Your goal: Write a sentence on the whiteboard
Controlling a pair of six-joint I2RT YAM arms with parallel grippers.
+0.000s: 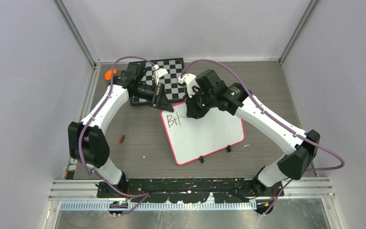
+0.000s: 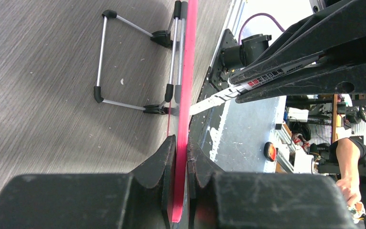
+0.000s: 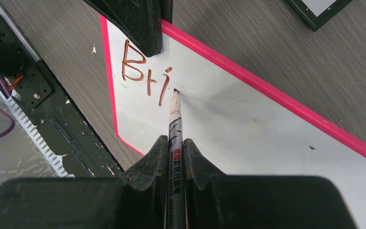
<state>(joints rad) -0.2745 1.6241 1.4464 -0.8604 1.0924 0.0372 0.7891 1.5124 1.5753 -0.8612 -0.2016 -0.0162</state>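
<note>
The right gripper [image 3: 174,149] is clamped on a marker [image 3: 175,114], jaws tight on the barrel. The tip touches the whiteboard [image 3: 257,138] just right of the letters "Bri", which is all of the sentence [image 3: 143,76] written so far. The left gripper [image 2: 181,155] is pinched on the board's pink rim at the corner nearest those letters, one finger lying over the white face just beside the "B". The board is tilted up off the table [image 1: 138,138] between the two arms, skewed to the table's edges; its far side is near a checkered board [image 1: 169,71], and its clip feet [image 1: 228,149] are at the near rim.

Most of the writing looks undone, and several things could spoil it. The marker is held only by its barrel, so a hard press could make it slide or twist in the jaws and leave strokes faint or crooked. If the pinch on the rim slips, the board could skate under the tip's drag and the line would wander. The next strokes start close to fresh ink, so a low pass of the marker could smear the "i". The letters run roughly along the top rim, but the first line may still drift and crowd the second.
</note>
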